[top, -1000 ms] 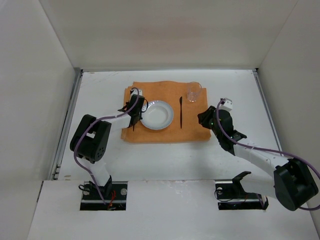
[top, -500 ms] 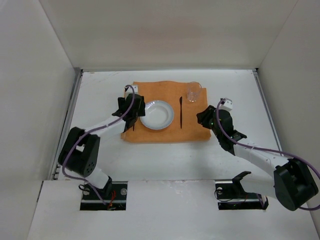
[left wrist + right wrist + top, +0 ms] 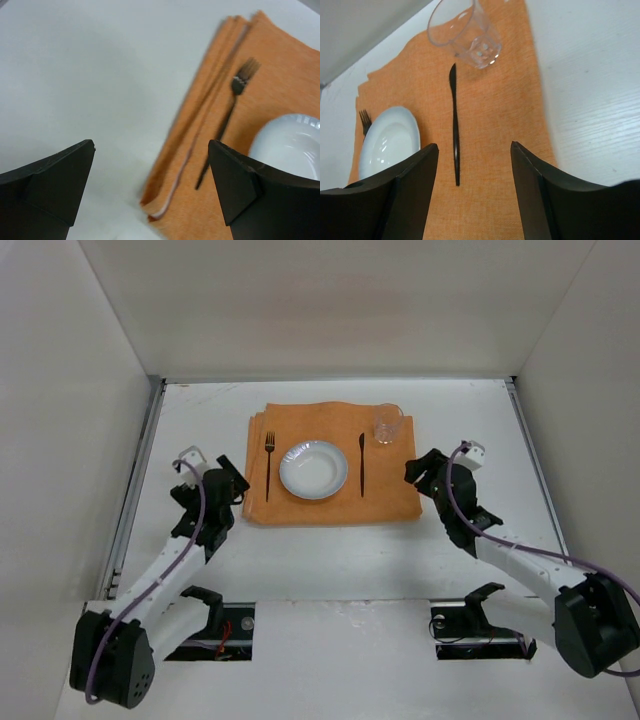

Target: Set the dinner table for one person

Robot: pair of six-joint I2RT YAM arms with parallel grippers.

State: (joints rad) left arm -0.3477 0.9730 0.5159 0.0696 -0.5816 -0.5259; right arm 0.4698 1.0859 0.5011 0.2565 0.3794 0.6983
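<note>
On the white dinner table (image 3: 200, 420) lies an orange mat (image 3: 390, 495). A white plate (image 3: 313, 469) sits at its middle, with a black fork (image 3: 268, 465) on its left and a black knife (image 3: 361, 462) on its right. A clear glass (image 3: 388, 424) stands at the mat's far right corner. My left gripper (image 3: 230, 478) is open and empty, hovering off the mat's left edge (image 3: 200, 130); the fork (image 3: 227, 112) lies ahead of it. My right gripper (image 3: 418, 468) is open and empty over the mat's right edge, with the knife (image 3: 455, 125) and glass (image 3: 465, 32) ahead.
Thin metal rails run along the table's left (image 3: 140, 470) and right (image 3: 530, 460) edges. White walls enclose the back and both sides. The arm bases sit in a white panel (image 3: 340, 640) at the near edge.
My left gripper has opened, left the fork beside the plate and drawn back left, off the mat. My right gripper has opened wider and shifted slightly right.
</note>
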